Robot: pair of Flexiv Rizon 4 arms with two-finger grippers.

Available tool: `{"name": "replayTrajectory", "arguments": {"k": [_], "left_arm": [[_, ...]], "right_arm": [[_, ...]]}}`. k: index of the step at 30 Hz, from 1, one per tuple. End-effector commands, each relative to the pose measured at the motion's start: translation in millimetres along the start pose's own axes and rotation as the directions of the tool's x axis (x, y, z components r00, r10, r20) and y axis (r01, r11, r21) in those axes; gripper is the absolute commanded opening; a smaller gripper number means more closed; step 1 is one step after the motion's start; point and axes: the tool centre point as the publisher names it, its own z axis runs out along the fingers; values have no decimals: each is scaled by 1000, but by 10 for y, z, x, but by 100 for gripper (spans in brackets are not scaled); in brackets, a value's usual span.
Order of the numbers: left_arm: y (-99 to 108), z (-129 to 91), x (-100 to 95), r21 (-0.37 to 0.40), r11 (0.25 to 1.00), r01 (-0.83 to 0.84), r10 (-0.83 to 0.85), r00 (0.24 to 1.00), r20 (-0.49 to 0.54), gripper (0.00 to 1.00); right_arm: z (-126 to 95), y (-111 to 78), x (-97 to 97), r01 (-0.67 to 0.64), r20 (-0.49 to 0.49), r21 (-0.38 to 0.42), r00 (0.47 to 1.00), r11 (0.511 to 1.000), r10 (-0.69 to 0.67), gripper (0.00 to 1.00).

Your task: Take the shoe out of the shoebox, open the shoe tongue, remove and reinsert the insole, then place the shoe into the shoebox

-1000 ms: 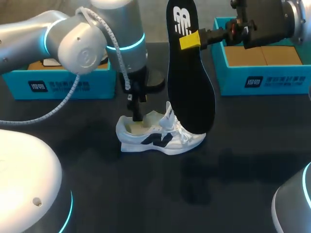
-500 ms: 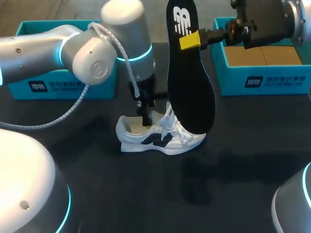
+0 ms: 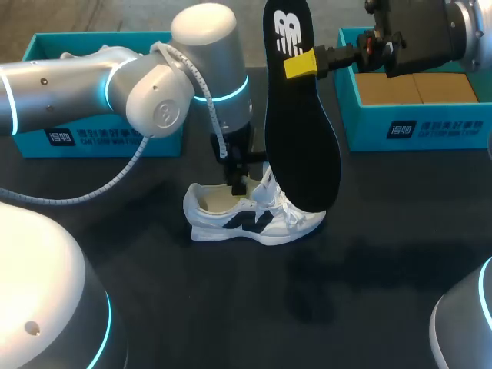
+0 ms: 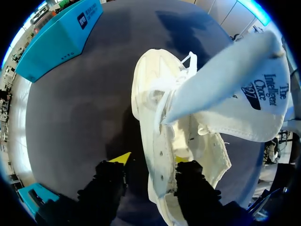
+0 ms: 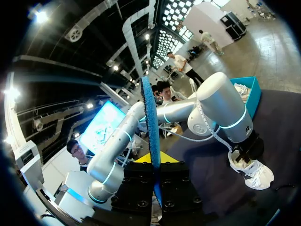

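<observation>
A white shoe (image 3: 254, 215) with a dark side mark lies on the black table, toe to the right. My left gripper (image 3: 240, 183) reaches down into its opening near the tongue. In the left wrist view the shoe's side wall (image 4: 157, 165) runs between the fingers of the left gripper (image 4: 150, 160): one finger is inside the shoe and the other outside, with a gap still showing. The tongue (image 4: 225, 89) stands raised. My right gripper (image 3: 304, 63) is shut on the black insole (image 3: 300, 131), which hangs upright high above the table. The insole's blue edge (image 5: 151, 132) rises from between the fingers of the right gripper (image 5: 153, 162).
A teal shoebox (image 3: 100, 127) stands at the back left behind my left arm, and also shows in the left wrist view (image 4: 61, 37). A second teal box (image 3: 415, 115) with a brown inside stands at the back right. The table's front half is bare black surface.
My left arm has moved right along the shoe, from the heel opening toward the tongue, and its fingers have drawn closer together. The right arm and insole have not moved.
</observation>
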Motion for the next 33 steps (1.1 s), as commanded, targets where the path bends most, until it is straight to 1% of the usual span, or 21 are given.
{"name": "replayTrajectory", "arguments": {"k": [1,5,8,12,14,15,16,19,22,28,30,32,33], "left_arm": [[-11,22,12,4,1000,-13,13,1000,-5,0],[-5,17,45,10,999,-30,31,999,-15,0],[9,-28,67,18,997,-68,69,997,-37,0],[17,-156,80,71,986,-150,157,982,-107,0],[3,-218,103,72,977,-201,210,966,-152,0],[-9,-251,124,94,963,-252,266,944,-197,0],[-12,-267,129,86,961,-263,276,938,-212,0],[-30,-323,152,110,925,-365,381,874,-302,0],[-47,-351,167,102,880,-464,468,810,-353,0],[-108,-411,278,107,764,-637,617,671,-412,0],[-129,-427,315,116,702,-702,670,597,-440,0],[-144,-434,340,127,664,-737,698,550,-459,0],[-147,-438,360,119,648,-752,707,536,-462,0]], "right_arm": [[29,22,-10,-2,2,4,1000,1000,2,0],[29,22,-10,-2,2,4,1000,1000,2,0],[29,22,-10,-2,2,4,1000,1000,2,0],[29,22,-10,-2,2,4,1000,1000,2,0],[29,22,-10,-2,2,4,1000,1000,2,0],[29,22,-10,-2,2,4,1000,1000,2,0],[29,22,-10,-2,2,4,1000,1000,2,0],[29,22,-10,-2,2,4,1000,1000,2,0],[29,22,-10,-2,2,4,1000,1000,2,0],[29,22,-10,-2,2,4,1000,1000,2,0],[29,22,-10,-2,2,4,1000,1000,2,0],[29,22,-10,-2,2,4,1000,1000,2,0],[29,22,-10,-2,2,4,1000,1000,2,0]]}}
